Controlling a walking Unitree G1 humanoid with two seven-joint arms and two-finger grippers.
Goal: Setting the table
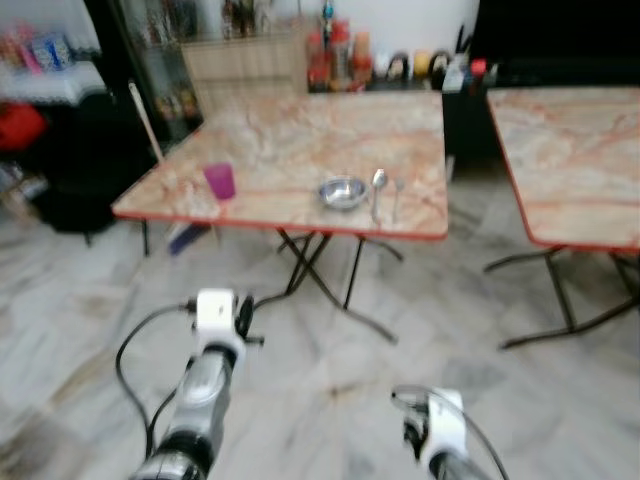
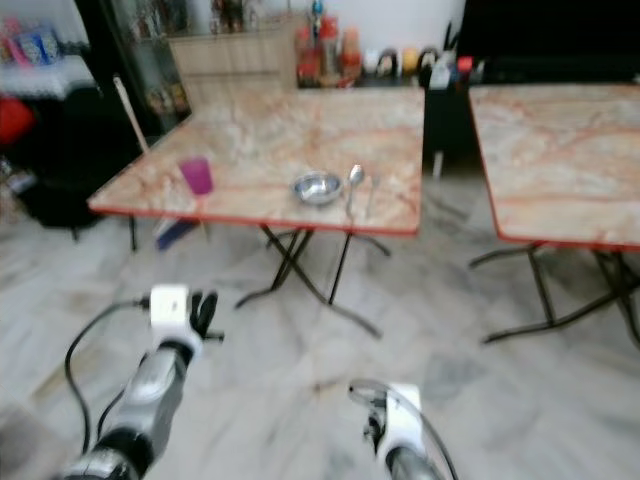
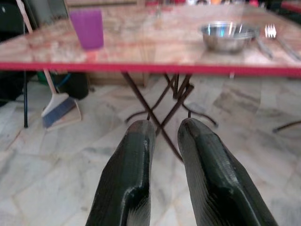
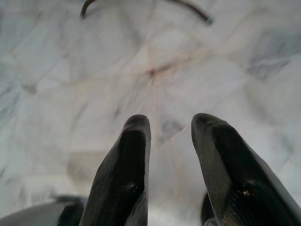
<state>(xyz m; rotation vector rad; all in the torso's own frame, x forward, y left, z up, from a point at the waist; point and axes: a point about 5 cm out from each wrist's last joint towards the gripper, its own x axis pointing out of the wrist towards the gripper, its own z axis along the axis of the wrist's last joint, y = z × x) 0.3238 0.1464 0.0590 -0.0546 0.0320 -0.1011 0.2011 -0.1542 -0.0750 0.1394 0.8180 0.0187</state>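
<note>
A folding table (image 1: 300, 130) with a marbled top and red edge stands ahead. On its near side are a purple cup (image 1: 220, 181), a steel bowl (image 1: 342, 192), a spoon (image 1: 378, 190) and a fork (image 1: 396, 198) side by side. My left gripper (image 3: 164, 129) is held in front of the table, about level with its top, open with nothing between its fingers. The cup (image 3: 86, 28) and bowl (image 3: 228, 36) lie beyond it. My right gripper (image 4: 171, 122) hangs over the floor, open and empty.
A second marbled table (image 1: 570, 160) stands to the right, a gap of tiled floor between them. A broom (image 3: 59, 106) leans by the first table's left side. Crossed metal legs (image 1: 320, 275) are under the table. A counter with bottles (image 1: 340, 55) runs along the back wall.
</note>
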